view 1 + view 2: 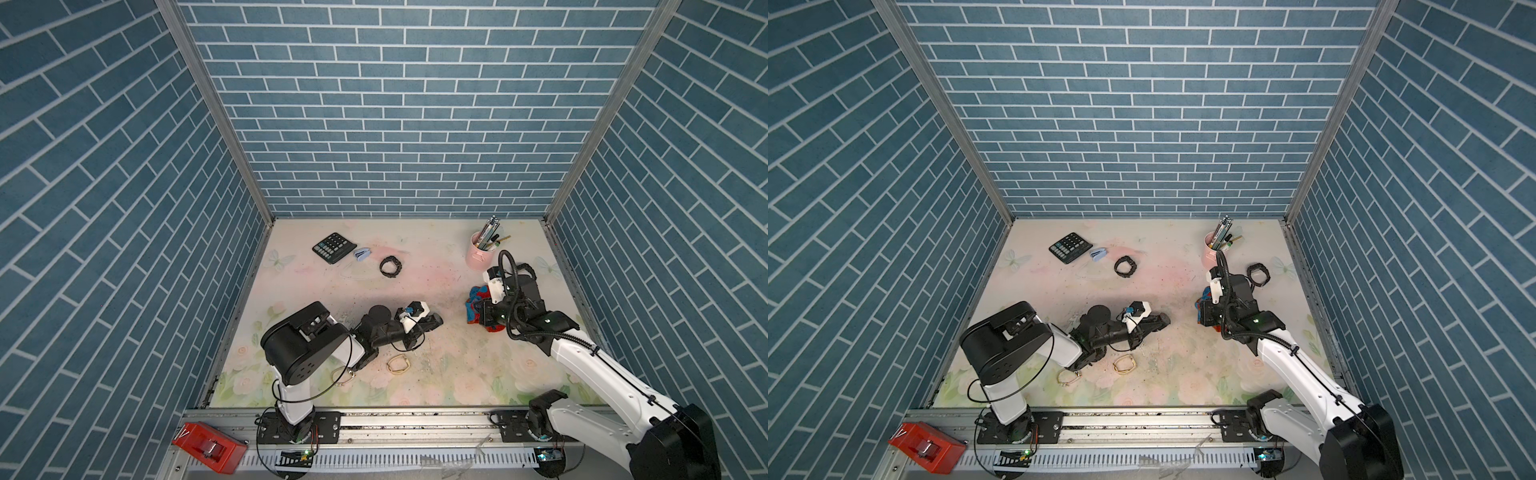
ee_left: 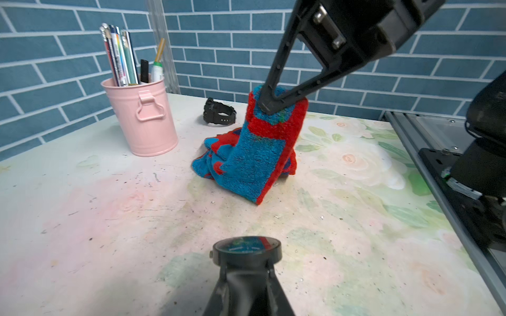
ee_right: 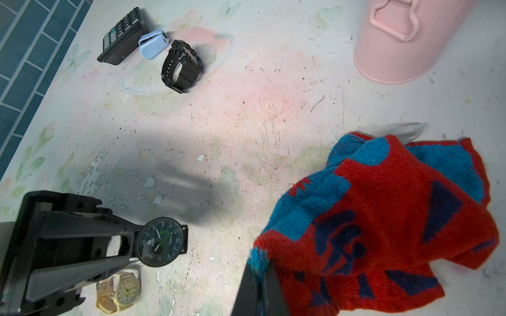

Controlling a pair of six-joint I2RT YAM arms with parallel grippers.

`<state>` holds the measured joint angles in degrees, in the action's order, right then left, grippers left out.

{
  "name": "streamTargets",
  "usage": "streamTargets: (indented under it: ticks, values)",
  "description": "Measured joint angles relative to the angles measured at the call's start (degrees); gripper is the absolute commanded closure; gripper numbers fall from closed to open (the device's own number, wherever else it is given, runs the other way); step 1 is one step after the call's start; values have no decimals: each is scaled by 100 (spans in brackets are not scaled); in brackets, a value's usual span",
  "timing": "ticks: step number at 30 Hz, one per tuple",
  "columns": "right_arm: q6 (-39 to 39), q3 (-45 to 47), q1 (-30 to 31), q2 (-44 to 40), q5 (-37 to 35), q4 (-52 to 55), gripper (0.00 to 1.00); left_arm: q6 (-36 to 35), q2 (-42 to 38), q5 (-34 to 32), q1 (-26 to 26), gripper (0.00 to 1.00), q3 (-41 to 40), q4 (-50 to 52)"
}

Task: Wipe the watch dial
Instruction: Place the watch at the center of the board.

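I read a calculator (image 1: 328,247) far left on the table (image 1: 424,286), a light-blue stapler (image 1: 362,254) just beside it, a black digital watch (image 1: 390,267) near; a pink bucket (image 1: 475,257) holds pens (image 1: 489,232) far right.

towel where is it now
The towel is on the table's right side near the pink bucket; left wrist view shows the right hand pinching its top.
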<state>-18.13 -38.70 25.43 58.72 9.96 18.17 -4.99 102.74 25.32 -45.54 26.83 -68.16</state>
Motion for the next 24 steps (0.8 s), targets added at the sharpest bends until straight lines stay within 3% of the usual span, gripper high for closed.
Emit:
streamTargets:
  ticks: [7,13,24]
  values:
    - [-2,0,0,0,-68,-61,100,-164,-498,-739,2,77,608,2253]
    - [-2,0,0,0,-101,-61,100,-42,-636,-960,-4,72,1078,3829]
    - [-2,0,0,-2,-116,-61,100,315,-693,-1163,-94,57,1217,5401]
